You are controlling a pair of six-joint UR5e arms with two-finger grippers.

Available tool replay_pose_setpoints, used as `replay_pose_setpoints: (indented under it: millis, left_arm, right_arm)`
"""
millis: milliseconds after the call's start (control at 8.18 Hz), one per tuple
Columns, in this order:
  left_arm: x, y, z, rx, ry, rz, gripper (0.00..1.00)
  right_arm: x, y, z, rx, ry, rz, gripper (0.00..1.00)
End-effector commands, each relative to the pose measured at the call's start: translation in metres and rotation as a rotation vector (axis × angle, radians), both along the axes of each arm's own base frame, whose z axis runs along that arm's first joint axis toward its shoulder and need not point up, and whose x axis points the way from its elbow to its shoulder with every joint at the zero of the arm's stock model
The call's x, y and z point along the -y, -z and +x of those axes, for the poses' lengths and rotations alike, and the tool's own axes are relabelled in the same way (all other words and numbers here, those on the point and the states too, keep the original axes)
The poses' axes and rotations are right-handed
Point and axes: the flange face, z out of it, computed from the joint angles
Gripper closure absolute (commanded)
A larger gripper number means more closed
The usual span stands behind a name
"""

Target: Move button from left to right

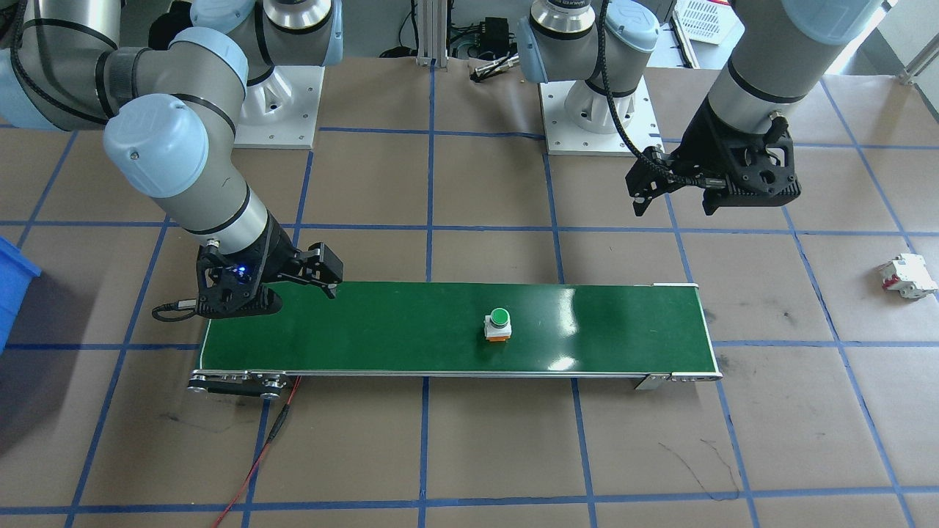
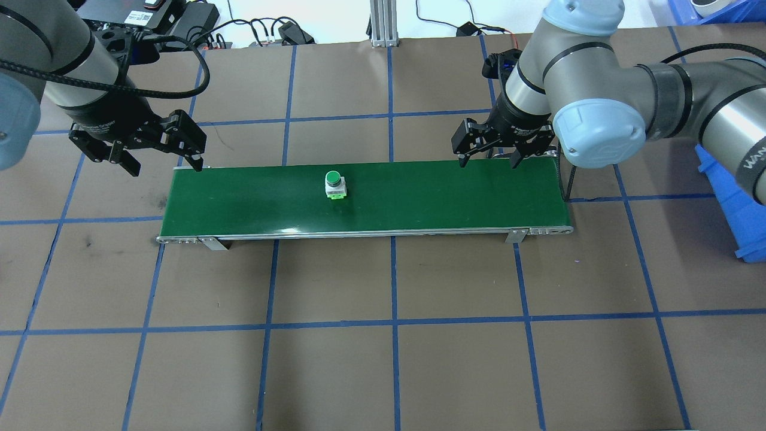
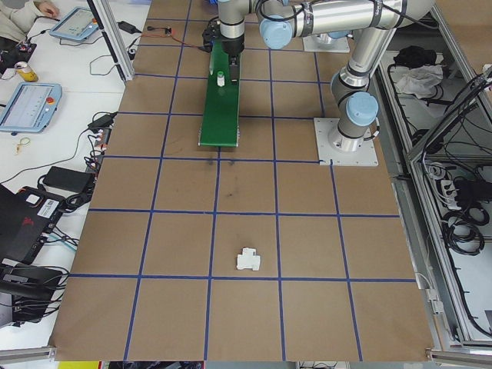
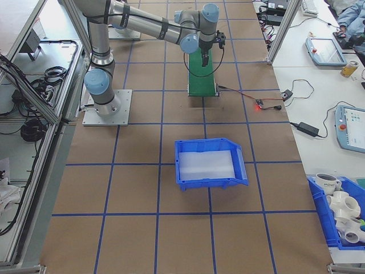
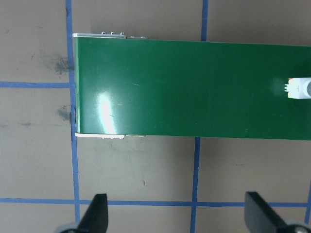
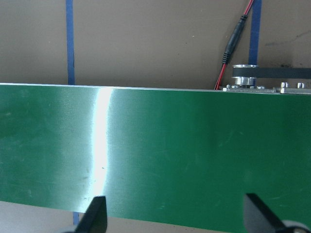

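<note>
The button has a round green cap on a white body and stands upright on the green conveyor belt, a little left of the belt's middle in the overhead view. It also shows from the front as the button and at the right edge of the left wrist view as the button. My left gripper hangs open above the belt's left end, holding nothing. My right gripper hangs open above the far edge near the belt's right end, also holding nothing. Both are well apart from the button.
A white block with red parts lies on the brown table beyond the belt's left end. A blue bin sits on the robot's right side. A red wire trails from the belt's motor end.
</note>
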Motion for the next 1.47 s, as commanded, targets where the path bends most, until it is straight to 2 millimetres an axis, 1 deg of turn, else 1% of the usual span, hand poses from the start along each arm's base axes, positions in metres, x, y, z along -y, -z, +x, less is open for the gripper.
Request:
replay_pose_setpoints:
  millis: [0,245,734,856,978,1345]
  left_arm:
    - [0.001,0.001,0.0,-0.002,-0.004,-0.004,0.0]
    - [0.001,-0.002,0.0,0.002,0.003,-0.017,0.0]
    - [0.0,-0.004,0.0,0.003,0.009,-0.023,0.0]
    - [0.0,-0.002,0.0,0.003,0.009,-0.02,0.0]
    - [-0.004,-0.005,0.0,0.007,0.009,-0.026,0.0]
    - [-0.004,-0.006,0.0,0.007,0.012,-0.027,0.0]
  right_arm:
    - [0.001,0.002,-0.001,-0.007,0.0,0.003,0.0]
    - [0.001,0.002,-0.001,-0.007,0.0,0.001,0.0]
    - [0.003,0.008,0.001,0.012,0.019,0.015,0.0]
    - [0.004,0.01,0.002,0.014,0.099,0.028,0.0]
    - [0.005,0.011,0.005,0.013,0.138,0.03,0.0]
    - [0.009,0.012,0.01,0.053,0.134,0.013,0.0]
